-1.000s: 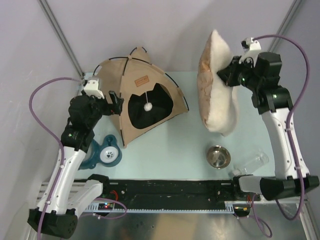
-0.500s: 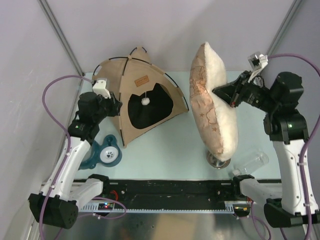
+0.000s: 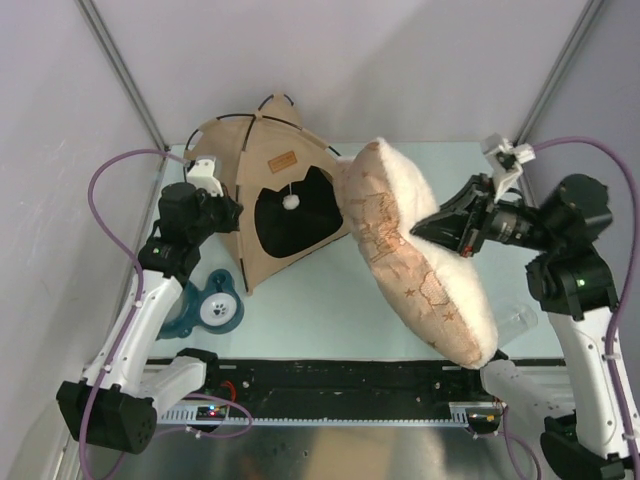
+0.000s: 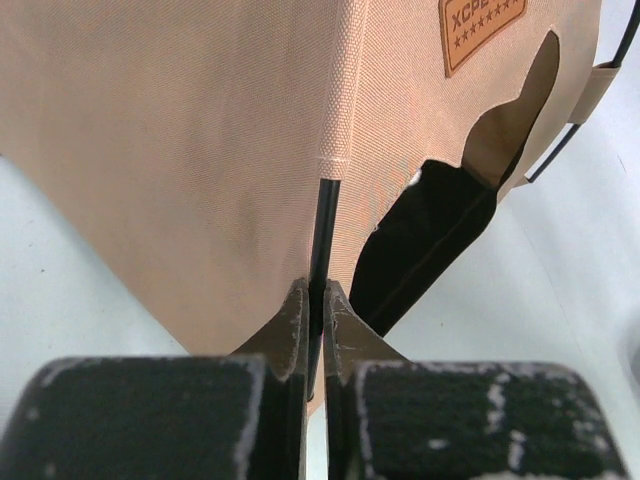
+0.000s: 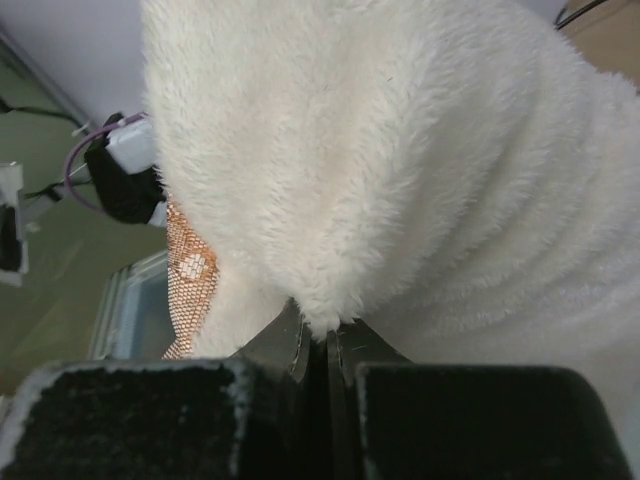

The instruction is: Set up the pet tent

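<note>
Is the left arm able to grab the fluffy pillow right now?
Probably not. The left hand is pinching a pole of the tent, which stands between it and the pillow.

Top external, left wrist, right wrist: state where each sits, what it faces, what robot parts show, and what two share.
Top external: above and behind the bases, looking down at the table; left arm and right arm show.
Left wrist: on the left arm, facing the pet tent; left jaws shut on its black pole.
Right wrist: on the right arm, facing the pillow; right jaws pinch its fleece.
Shared: top and left wrist both show the brown label.
</note>
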`<state>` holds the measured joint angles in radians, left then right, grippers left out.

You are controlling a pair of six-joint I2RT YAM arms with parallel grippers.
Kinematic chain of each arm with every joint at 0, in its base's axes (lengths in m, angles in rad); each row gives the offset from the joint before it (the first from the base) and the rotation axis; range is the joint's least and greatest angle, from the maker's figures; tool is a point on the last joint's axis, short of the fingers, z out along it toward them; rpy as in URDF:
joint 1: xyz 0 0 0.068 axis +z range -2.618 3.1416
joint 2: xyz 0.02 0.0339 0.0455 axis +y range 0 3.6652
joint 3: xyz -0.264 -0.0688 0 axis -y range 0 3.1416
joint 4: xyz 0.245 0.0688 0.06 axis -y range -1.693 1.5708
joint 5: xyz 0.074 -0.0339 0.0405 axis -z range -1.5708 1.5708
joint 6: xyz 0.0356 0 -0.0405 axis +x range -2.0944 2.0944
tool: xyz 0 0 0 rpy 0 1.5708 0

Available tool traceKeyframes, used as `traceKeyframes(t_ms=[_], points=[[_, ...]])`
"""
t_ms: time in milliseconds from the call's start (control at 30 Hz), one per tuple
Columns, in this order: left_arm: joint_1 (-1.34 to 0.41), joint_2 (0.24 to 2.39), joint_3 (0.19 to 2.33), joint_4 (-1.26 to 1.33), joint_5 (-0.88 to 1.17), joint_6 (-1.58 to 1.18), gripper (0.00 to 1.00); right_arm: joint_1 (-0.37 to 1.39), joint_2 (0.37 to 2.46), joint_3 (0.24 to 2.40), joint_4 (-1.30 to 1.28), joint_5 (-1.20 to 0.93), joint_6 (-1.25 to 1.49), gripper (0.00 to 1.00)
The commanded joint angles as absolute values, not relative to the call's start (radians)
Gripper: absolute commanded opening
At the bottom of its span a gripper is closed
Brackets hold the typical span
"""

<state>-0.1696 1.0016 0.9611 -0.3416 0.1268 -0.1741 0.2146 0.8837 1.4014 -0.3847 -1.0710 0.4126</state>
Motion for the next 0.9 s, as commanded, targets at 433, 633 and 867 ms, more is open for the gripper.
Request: traceKeyframes(t_ms=[433, 633, 867], points=[[-0.165, 0.997, 0.980, -0.340, 0.130, -0.144, 0.00, 0.624, 1.272, 1.362, -0.279, -0.665, 0.136, 0.00], [-0.165, 0.997, 0.980, -0.343, 0.153, -0.134, 0.00, 0.667, 1.446, 1.401, -0.248, -0.583, -0.003, 0.00], [-0.165, 0.995, 0.976, -0.344, 0.177, -0.127, 0.00, 0.732, 1.703, 1.526, -0.292, -0.343, -0.016, 0.00]])
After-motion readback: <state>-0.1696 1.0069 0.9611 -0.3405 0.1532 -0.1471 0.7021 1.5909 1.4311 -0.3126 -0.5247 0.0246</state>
